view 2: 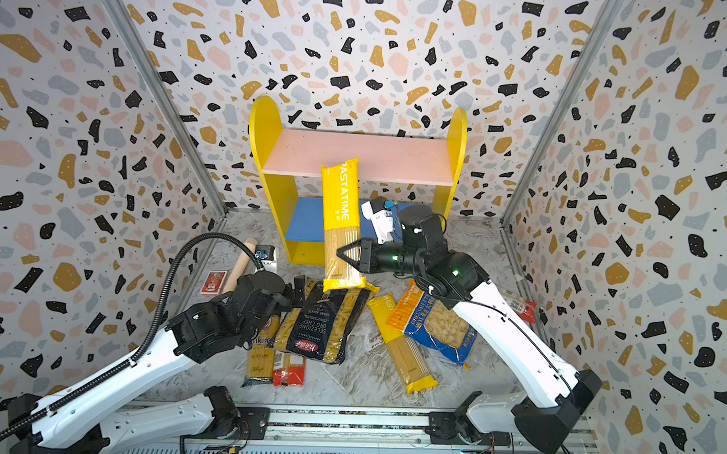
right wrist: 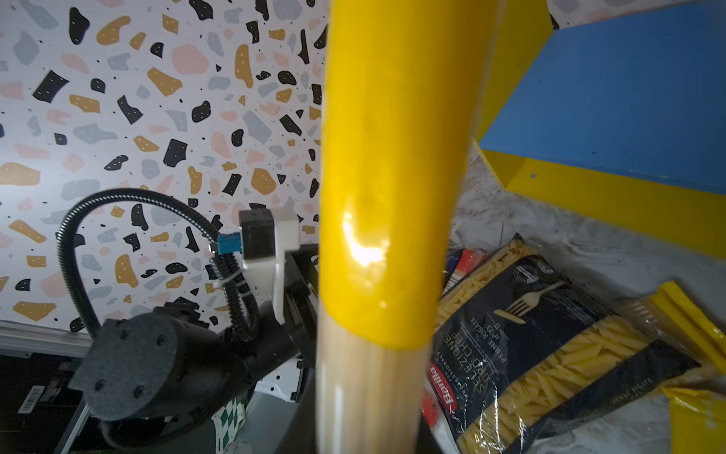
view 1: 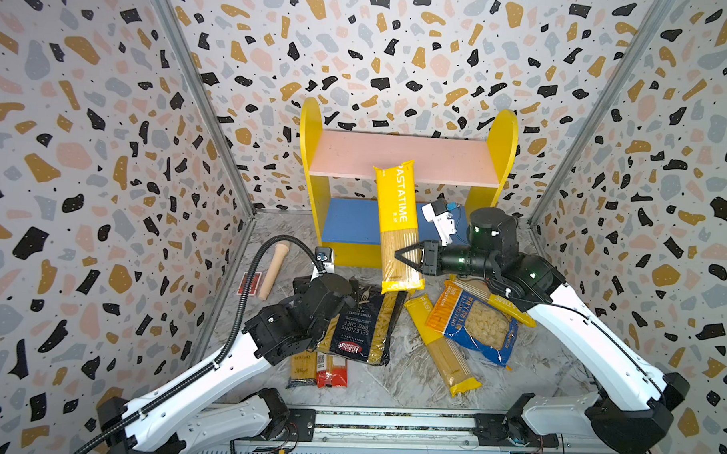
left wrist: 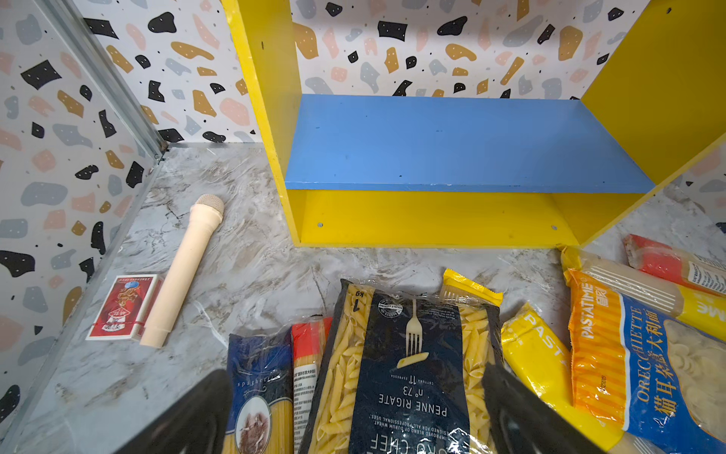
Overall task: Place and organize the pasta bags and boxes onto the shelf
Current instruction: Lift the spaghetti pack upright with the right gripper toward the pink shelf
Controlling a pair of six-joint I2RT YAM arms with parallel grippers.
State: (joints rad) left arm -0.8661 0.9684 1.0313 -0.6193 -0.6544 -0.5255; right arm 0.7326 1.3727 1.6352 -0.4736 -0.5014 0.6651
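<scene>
A long yellow PASTATIME spaghetti pack (view 1: 397, 221) (view 2: 340, 219) (right wrist: 393, 157) stands almost upright in front of the shelf (view 1: 406, 156) (view 2: 356, 155), its top reaching the pink board's front edge. My right gripper (view 1: 401, 256) (view 2: 345, 252) is shut on the pack's clear lower part, well above the table. My left gripper (left wrist: 355, 377) hangs open well above the black Barilla penne bag (view 1: 362, 323) (left wrist: 412, 373), holding nothing. The blue lower board (left wrist: 451, 145) and the pink board are bare. A blue-orange bag (view 1: 475, 323) and another yellow pack (view 1: 441, 347) lie at the right.
A dark-blue spaghetti pack (left wrist: 259, 385) and a red-ended one (left wrist: 310, 353) lie left of the penne bag. A beige stick (view 1: 273, 270) and small red card box (view 1: 249, 283) rest by the left wall. A further red-ended pack (view 2: 517, 306) lies by the right wall.
</scene>
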